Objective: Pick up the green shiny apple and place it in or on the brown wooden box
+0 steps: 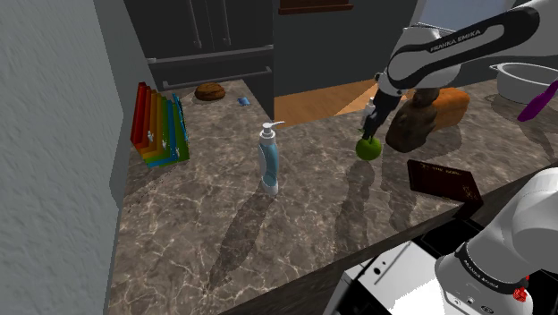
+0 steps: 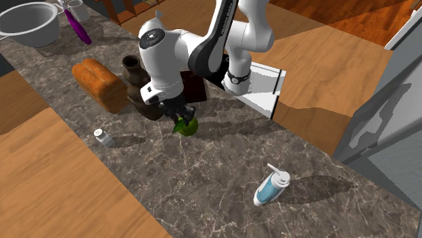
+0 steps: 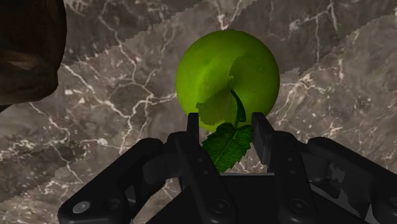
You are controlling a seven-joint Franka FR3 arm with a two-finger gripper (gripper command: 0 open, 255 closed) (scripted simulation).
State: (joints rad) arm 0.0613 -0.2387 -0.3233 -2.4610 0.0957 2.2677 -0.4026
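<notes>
The green shiny apple [image 1: 368, 148] rests on the marble counter [image 1: 268, 242], with a leaf on its stem. My gripper [image 1: 372, 122] hangs just above it, pointing down. In the wrist view the apple [image 3: 227, 73] lies right beyond the fingertips [image 3: 194, 124], which stand apart; its leaf sits between them and they do not clasp the fruit. From the second exterior view the gripper [image 2: 177, 111] is directly over the apple [image 2: 187, 126]. A flat dark brown box [image 1: 444, 182] lies on the counter toward the stand from the apple.
A dark brown lumpy object [image 1: 413, 125] and a bread loaf [image 1: 452, 103] stand close behind the apple. A soap dispenser [image 1: 269, 161] stands mid-counter and a rainbow rack [image 1: 159, 130] by the wall. A grey bowl [image 1: 526, 80] and a purple item [image 1: 536, 100] sit far right.
</notes>
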